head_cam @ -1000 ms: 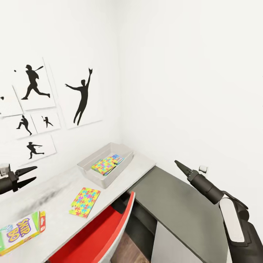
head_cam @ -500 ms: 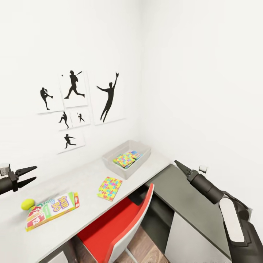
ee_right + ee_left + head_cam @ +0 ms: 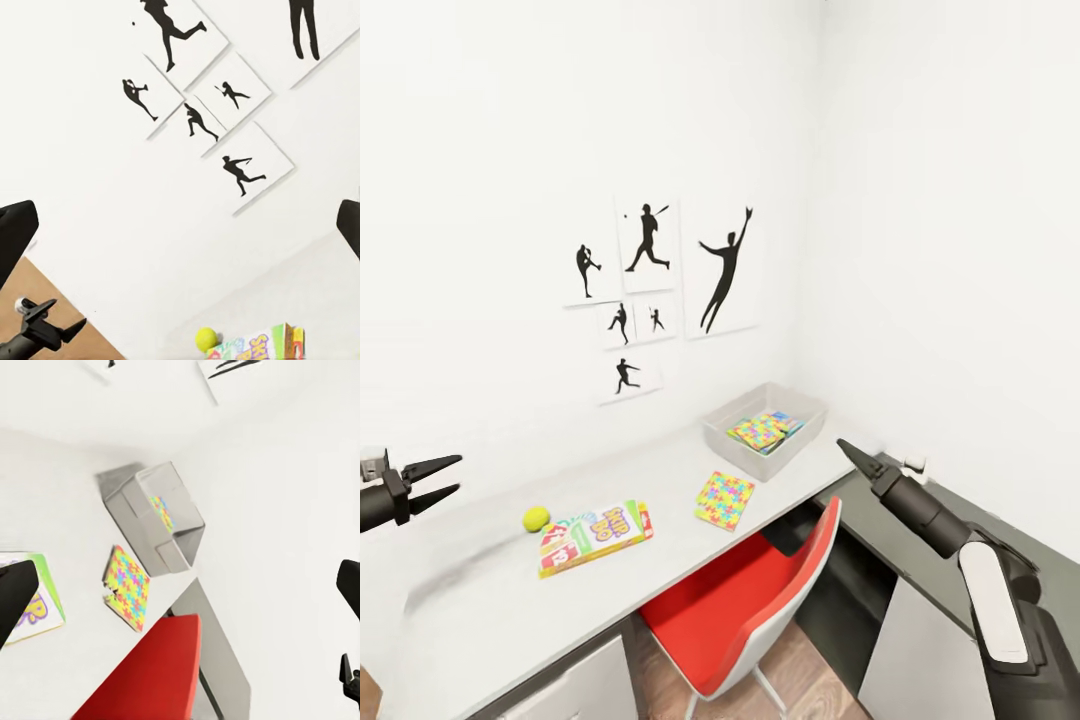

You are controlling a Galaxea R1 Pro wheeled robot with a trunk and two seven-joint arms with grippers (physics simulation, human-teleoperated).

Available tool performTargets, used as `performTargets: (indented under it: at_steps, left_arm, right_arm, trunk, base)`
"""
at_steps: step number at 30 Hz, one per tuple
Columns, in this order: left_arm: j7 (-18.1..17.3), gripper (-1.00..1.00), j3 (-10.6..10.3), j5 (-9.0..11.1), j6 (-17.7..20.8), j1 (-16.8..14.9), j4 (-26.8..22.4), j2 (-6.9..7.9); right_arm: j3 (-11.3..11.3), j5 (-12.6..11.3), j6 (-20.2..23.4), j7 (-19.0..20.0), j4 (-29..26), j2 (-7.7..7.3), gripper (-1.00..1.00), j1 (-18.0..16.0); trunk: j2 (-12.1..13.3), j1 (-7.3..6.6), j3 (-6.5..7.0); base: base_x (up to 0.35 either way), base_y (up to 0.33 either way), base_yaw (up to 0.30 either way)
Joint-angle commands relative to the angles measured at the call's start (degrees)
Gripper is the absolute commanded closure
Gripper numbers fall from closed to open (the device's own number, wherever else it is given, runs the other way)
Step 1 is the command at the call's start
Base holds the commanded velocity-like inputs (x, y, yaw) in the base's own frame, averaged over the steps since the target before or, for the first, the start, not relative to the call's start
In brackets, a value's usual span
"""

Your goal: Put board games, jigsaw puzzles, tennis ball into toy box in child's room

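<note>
While both arms hang empty, left gripper [image 3: 438, 479] jaws spread and right gripper [image 3: 850, 450] spread too, the robot faces the desk [image 3: 660, 470]. Its far-corner toy box [image 3: 764, 427] already holds toys. One jigsaw puzzle [image 3: 724, 500], the SKIP-BO box [image 3: 594, 529] and tennis ball [image 3: 536, 518] lie mid-desk; picking one up likely comes next.

Matt mottled grey table [image 3: 480, 610], glossy red chair [image 3: 760, 590], wood-plank floor [image 3: 800, 680].

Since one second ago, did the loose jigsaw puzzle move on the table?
No. The jigsaw puzzle keeps its place beside the toy box on the table; its shift in the head view comes from the camera turning.
</note>
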Motion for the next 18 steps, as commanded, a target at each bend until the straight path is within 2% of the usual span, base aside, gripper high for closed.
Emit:
performTargets:
  at_steps: [1, 5, 11, 16, 18]
  left_arm:
    - [-0.07, -1.0, 0.04, 0.11, 0.41, -0.03, 0.06, -0.02]
    - [-0.04, -1.0, 0.06, 0.11, 0.41, -0.03, 0.06, -0.06]
    - [0.0, -1.0, 0.04, 0.11, 0.4, -0.03, 0.06, -0.07]
    - [0.02, -1.0, 0.03, 0.11, 0.37, -0.03, 0.06, -0.07]
    - [0.02, -1.0, 0.04, 0.11, 0.36, -0.03, 0.06, -0.07]
  right_arm:
    - [-0.06, -0.09, 0.36, 0.02, -0.01, 0.0, -1.0, -0.02]
    - [0.01, 1.51, 0.31, -0.21, -0.01, 0.04, -1.0, -0.02]
    - [0.54, 4.71, 0.3, -1.05, -0.01, 0.15, -1.0, -0.04]
    - [5.13, 6.35, 0.27, -6.08, -0.14, 0.2, -1.0, -0.09]
    - [7.73, 6.51, 0.29, -10.47, -0.22, 0.24, -1.0, -0.1]
  trunk:
    - [-0.04, 0.01, 0.04]
    - [-0.04, 0.01, 0.29]
    - [-0.04, 0.01, 0.67]
    - [-0.04, 0.01, 0.99]
    - [-0.04, 0.01, 1.12]
  base:
    - [-0.137, 0.259, 0.223]
    - [-0.115, 0.238, 0.223]
    - [-0.031, 0.067, 0.223]
    - [-0.004, 0.009, 0.224]
    - [-0.001, 0.002, 0.224]
